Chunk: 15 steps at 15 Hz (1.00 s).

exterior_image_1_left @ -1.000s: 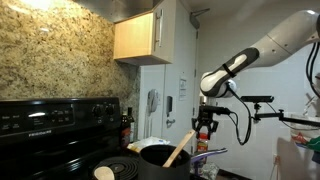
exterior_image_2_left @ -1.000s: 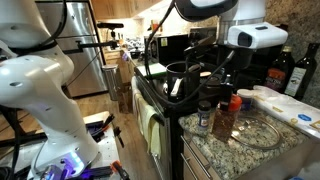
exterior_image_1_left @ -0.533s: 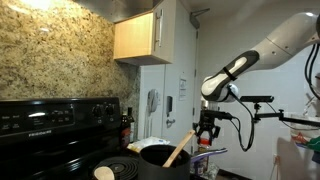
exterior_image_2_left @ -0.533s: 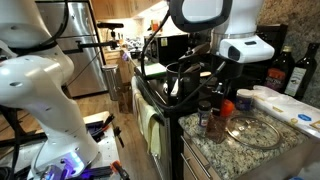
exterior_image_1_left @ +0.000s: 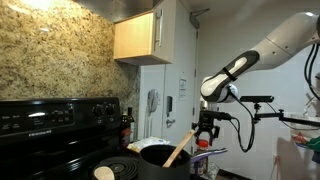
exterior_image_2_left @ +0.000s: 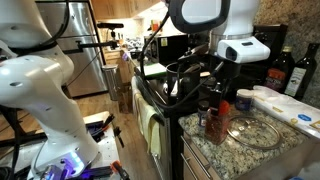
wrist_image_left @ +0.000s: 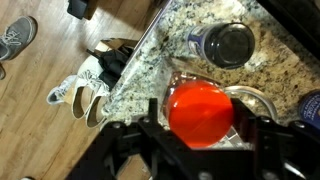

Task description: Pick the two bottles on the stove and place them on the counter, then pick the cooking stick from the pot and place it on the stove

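My gripper (wrist_image_left: 200,135) is opening around the red-capped bottle (wrist_image_left: 200,112), which is upright at the granite counter (wrist_image_left: 160,55), beside the stove's edge. It shows in both exterior views (exterior_image_1_left: 207,130) (exterior_image_2_left: 222,92), with the red cap (exterior_image_2_left: 225,105) just under the fingers. The tan-topped bottle (exterior_image_1_left: 103,173) stands at the back of the counter, beside the black stove (exterior_image_1_left: 50,125). The dark pot (exterior_image_1_left: 160,155) sits on the stove with the wooden cooking stick (exterior_image_1_left: 181,148) leaning out of it.
A dark-topped jar (wrist_image_left: 228,44) stands on the counter close to the red-capped bottle, also in an exterior view (exterior_image_2_left: 205,118). A glass lid (exterior_image_2_left: 255,130) lies beside it. Dark bottles (exterior_image_2_left: 283,72) stand at the counter's back. Shoes (wrist_image_left: 82,92) lie on the floor below.
The gripper has opened a little around the red-capped bottle at the counter beside the dark-topped jar. Over the last half second it has hardly moved.
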{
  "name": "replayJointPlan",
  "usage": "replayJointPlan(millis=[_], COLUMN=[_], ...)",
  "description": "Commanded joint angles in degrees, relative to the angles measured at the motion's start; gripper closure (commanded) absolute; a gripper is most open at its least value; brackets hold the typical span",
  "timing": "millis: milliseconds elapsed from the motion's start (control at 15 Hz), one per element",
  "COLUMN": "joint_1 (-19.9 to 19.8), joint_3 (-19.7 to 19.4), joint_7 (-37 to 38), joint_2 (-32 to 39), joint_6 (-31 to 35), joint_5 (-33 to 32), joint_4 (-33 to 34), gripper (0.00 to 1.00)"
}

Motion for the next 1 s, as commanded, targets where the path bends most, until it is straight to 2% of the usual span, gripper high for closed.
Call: replayJointPlan(millis=[0,400,667,800,933], joint_1=[0.2,-0.3,-0.7,-0.7,-0.3], joint_3=[0.6,0.4,0.8,1.7,3.0], joint_7=[3.3,6.6,10.3,11.2,9.3], joint_2=[-0.4,-2.6,-7.5,-9.5,-11.8], joint_6=[1.8,0.8,-3.2,-7.7,-12.0], joint_5=[-2.2,-4.1,-7.1,-8.6,-10.1], joint_4=[-0.4,0.8,4.1,6.1,7.0], gripper=[0.01,0.00,0.00,0.00,0.00])
